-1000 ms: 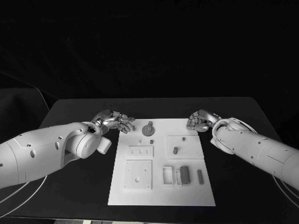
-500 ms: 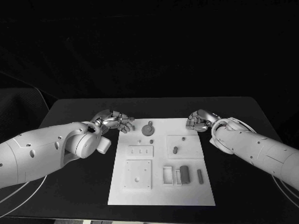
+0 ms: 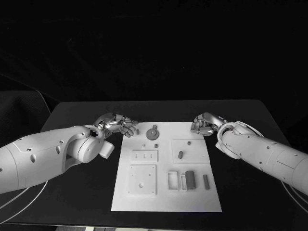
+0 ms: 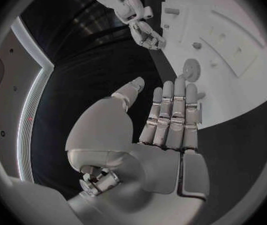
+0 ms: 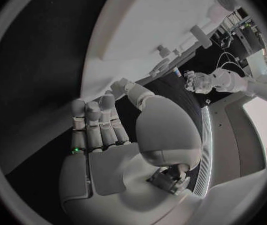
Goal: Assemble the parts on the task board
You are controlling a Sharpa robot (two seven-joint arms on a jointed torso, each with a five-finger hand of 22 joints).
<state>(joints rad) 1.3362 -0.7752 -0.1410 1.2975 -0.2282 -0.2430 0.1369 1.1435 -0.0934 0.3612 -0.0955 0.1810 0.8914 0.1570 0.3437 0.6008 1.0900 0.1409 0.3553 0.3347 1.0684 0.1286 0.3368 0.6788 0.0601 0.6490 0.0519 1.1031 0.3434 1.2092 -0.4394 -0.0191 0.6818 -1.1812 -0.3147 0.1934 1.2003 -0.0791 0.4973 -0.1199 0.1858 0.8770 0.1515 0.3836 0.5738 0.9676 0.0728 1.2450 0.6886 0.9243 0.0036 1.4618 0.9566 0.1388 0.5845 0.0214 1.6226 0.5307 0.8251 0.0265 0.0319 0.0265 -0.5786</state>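
Both our hands are empty, fingers apart: left hand (image 3: 119, 126) just off the task board (image 3: 166, 202). The round part (image 3: 152, 133) lies at its four o'clock, nearer than to the right hand (image 3: 204, 124).

Arms: two thick white shells are showing rounded segments, with small dark screw holes along the left arm (image 3: 36, 156) and right arm (image 3: 275, 156).
Hands: the left hand (image 3: 118, 125) and right hand (image 3: 206, 124) are showing silver metal, with segmented fingers (image 4: 171, 117) and smooth pale palm plates.
Cables: thin pale cables are running beside both arms.
Marking: a small green light is glowing on one finger (image 5: 76, 149).
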